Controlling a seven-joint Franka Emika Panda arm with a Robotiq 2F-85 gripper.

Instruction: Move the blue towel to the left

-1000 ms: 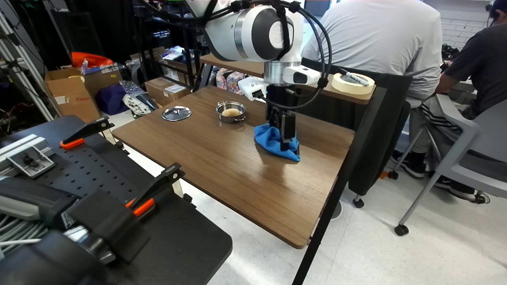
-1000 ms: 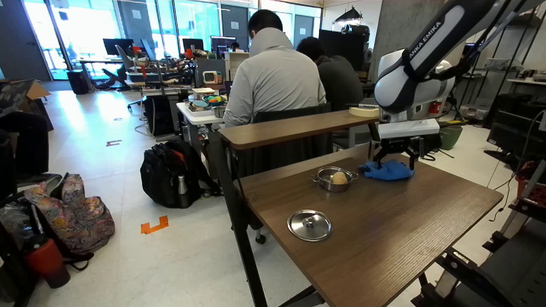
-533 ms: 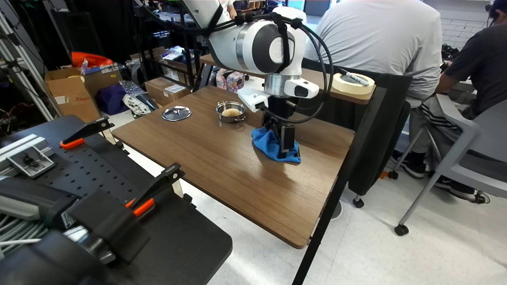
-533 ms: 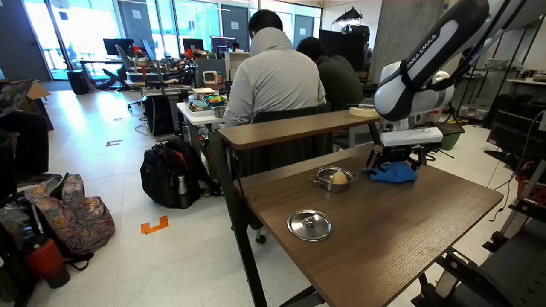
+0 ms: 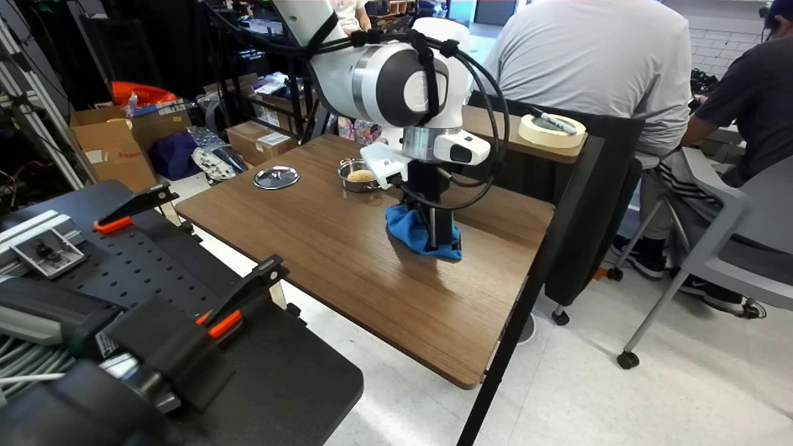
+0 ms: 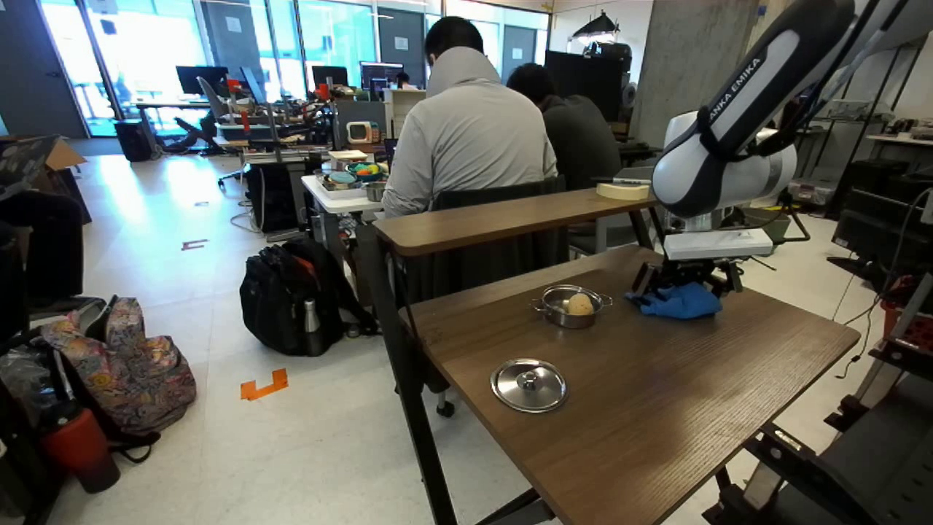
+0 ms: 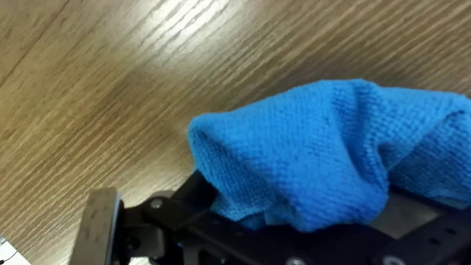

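The blue towel lies crumpled on the brown table, seen in both exterior views (image 5: 406, 228) (image 6: 681, 302). In the wrist view the towel (image 7: 301, 151) fills the middle and right, bunched up against the jaws. My gripper (image 5: 438, 240) points down over the towel, with its fingers low at the table. In an exterior view the gripper (image 6: 686, 283) has its linkages flared out and the cloth gathered between its fingers. It appears open on the towel; the fingertips are hidden by the cloth.
A small metal pot (image 6: 572, 319) holding a round tan item stands beside the towel. Its metal lid (image 6: 530, 385) lies farther along the table (image 5: 347, 248). A raised shelf (image 6: 503, 220) with a tape roll (image 5: 548, 133) runs along one table edge. A person sits behind it.
The gripper went lower and its fingers stayed open on the towel, which bunched up. Gripper and towel then shifted slightly together, away from the raised shelf.
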